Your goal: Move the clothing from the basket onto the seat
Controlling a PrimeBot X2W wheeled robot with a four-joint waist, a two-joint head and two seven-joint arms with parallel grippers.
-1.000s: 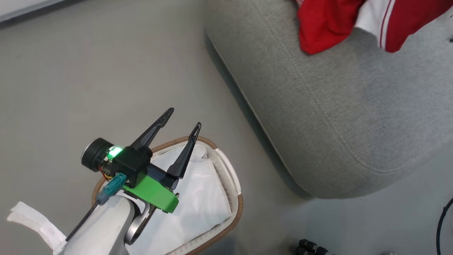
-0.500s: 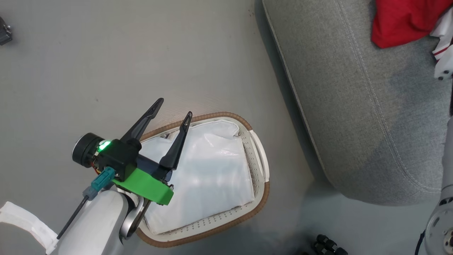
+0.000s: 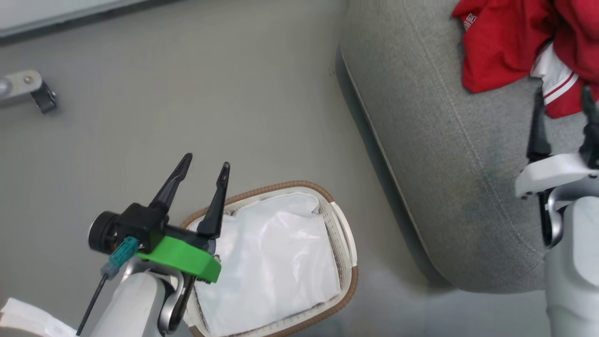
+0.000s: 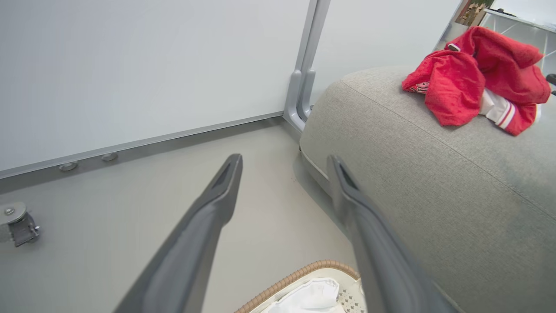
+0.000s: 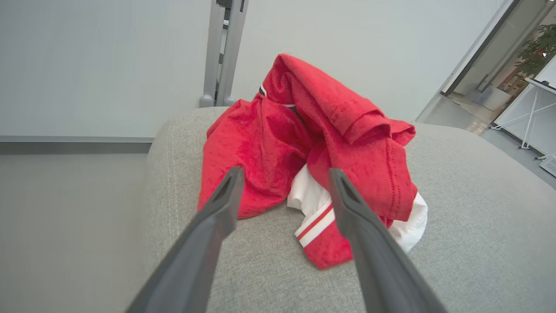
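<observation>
The red clothing (image 3: 505, 47) lies crumpled in a heap on the grey seat (image 3: 444, 154), white trim showing at its near side (image 5: 317, 213). From the left wrist it is a red pile (image 4: 473, 78) on top of the cushion (image 4: 434, 182). On the floor, the basket (image 3: 341, 238) holds just a white liner sheet (image 3: 276, 262). My left gripper (image 3: 206, 166) is open above the basket's far rim, nothing between its fingers. My right gripper (image 3: 564, 96) is open over the seat, just short of the clothing and apart from it (image 5: 284, 174).
A grey floor (image 3: 187, 93) surrounds the basket. A wall with a metal post (image 4: 304, 65) stands behind the seat. A castor wheel (image 3: 32, 89) sits on the floor at the far left.
The head camera has shifted, so the whole picture has moved. My right gripper has come into view, open near the clothing. The left gripper stays open over the basket.
</observation>
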